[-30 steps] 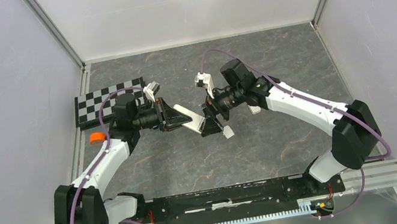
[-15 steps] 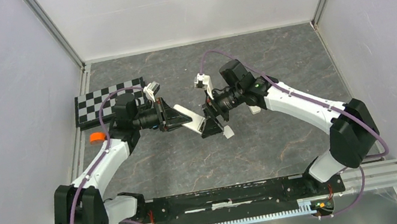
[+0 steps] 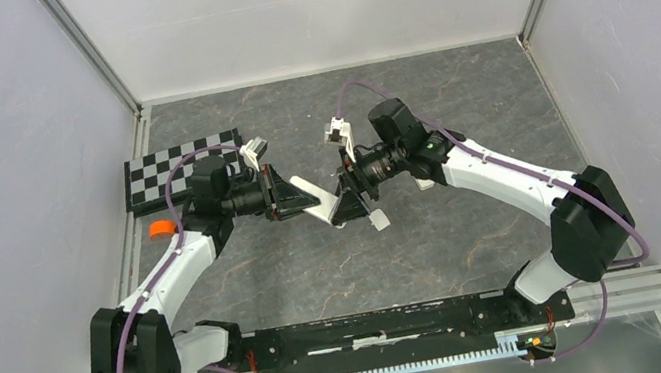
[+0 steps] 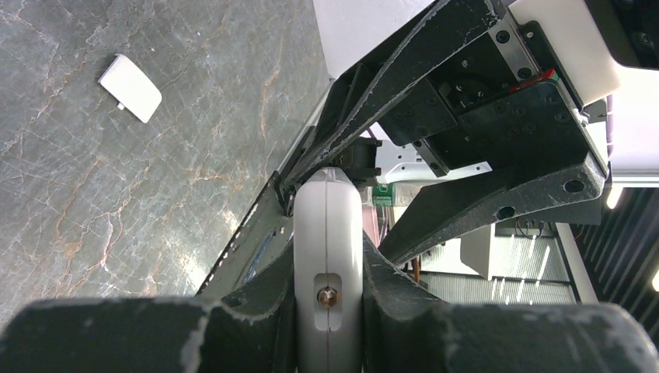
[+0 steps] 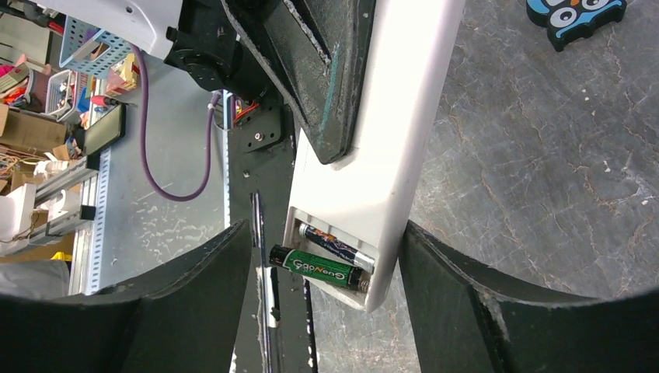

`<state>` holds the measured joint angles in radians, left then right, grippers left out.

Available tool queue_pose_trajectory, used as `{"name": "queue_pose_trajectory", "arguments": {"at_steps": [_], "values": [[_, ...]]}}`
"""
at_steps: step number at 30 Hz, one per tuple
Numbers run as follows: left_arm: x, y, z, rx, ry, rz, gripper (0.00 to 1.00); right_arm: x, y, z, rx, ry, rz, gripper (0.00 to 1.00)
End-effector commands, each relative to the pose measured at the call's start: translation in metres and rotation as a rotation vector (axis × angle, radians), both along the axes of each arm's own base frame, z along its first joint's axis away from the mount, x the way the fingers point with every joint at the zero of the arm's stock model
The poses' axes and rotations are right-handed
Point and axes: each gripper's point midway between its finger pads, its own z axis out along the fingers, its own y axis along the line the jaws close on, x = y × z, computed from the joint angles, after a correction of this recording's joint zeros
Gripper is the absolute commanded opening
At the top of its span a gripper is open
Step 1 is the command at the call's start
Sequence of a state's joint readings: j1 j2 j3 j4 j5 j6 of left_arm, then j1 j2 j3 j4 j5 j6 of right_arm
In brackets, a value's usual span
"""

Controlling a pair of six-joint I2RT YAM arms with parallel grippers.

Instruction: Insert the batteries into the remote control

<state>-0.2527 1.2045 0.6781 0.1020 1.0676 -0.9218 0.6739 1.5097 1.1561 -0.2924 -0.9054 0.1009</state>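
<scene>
My left claw (image 4: 326, 268) is clamped on the white remote (image 5: 404, 116), holding it up mid-table so its near end sits inside my right claw (image 5: 326, 299), which is open and empty. Both batteries (image 5: 319, 266) are in that end; the green one maybe isn't fully seated, hard to tell.

On the bench (image 3: 476, 233) you have two end effectors: one left end effector (image 4: 327, 289) and one right end effector (image 5: 322, 233). Count one white remote control (image 5: 396, 140), two batteries (image 5: 319, 267) in its open compartment, one loose white cover (image 4: 130, 87), one checkerboard (image 3: 156, 170), one orange object (image 3: 159, 228) and one owl-shaped piece (image 5: 577, 14).
</scene>
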Motion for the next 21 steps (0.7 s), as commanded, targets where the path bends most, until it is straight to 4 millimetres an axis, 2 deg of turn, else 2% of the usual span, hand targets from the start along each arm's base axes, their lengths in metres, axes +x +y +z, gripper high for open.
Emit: {"name": "queue_pose_trajectory", "arguments": {"at_steps": [1, 4, 7, 10, 21], "values": [[0.001, -0.001, 0.009, -0.011, -0.066, -0.032, 0.02, -0.002, 0.003, 0.009, 0.044, -0.024, 0.028, 0.73], [0.001, -0.001, 0.008, -0.009, -0.066, -0.033, 0.02, -0.004, 0.003, 0.009, 0.046, -0.025, 0.043, 0.73], [0.002, -0.001, 0.008, -0.008, -0.062, -0.031, 0.02, -0.006, 0.001, 0.007, 0.041, -0.037, 0.063, 0.78], [0.002, -0.001, 0.009, -0.008, -0.064, -0.032, 0.02, -0.006, -0.001, 0.003, 0.019, -0.047, 0.07, 0.77], [0.002, -0.001, 0.008, -0.006, -0.056, -0.029, 0.02, -0.002, -0.001, -0.006, -0.012, -0.052, 0.067, 0.53]]}}
